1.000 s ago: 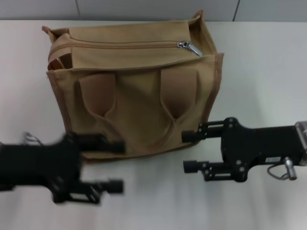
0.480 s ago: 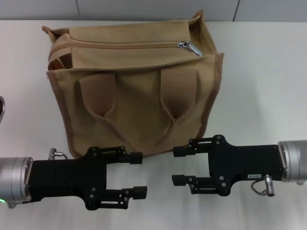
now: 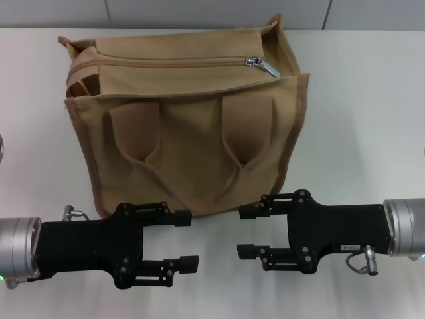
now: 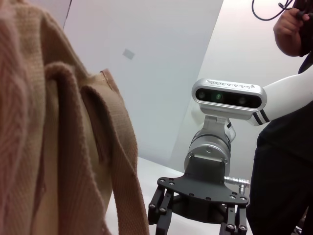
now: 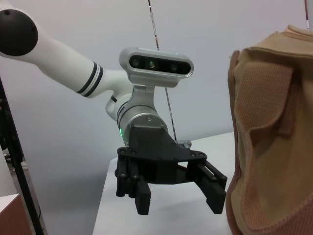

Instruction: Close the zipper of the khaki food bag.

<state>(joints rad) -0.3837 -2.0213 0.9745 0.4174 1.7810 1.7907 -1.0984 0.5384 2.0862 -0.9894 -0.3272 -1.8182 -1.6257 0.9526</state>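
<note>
The khaki food bag (image 3: 192, 139) stands on the white table, its two looped handles (image 3: 242, 129) hanging down its near face. The zipper (image 3: 166, 62) runs along the top panel, with the silver pull tab (image 3: 263, 66) at its right end. At the bag's left end a gap shows something reddish inside. My left gripper (image 3: 191, 240) and right gripper (image 3: 241, 232) are both open and empty. They sit low in front of the bag, fingertips facing each other, touching nothing. The right wrist view shows the left gripper (image 5: 180, 201) beside the bag (image 5: 269, 147). The left wrist view shows the right gripper (image 4: 195, 227).
The white table (image 3: 358, 100) extends bare to the right of the bag. A grey wall runs behind the bag. A person in dark clothes (image 4: 288, 161) stands beyond the right arm in the left wrist view.
Both grippers have moved nearer each other in front of the bag: the left came in from the left, the right moved down and left. The bag and pull tab have not moved.
</note>
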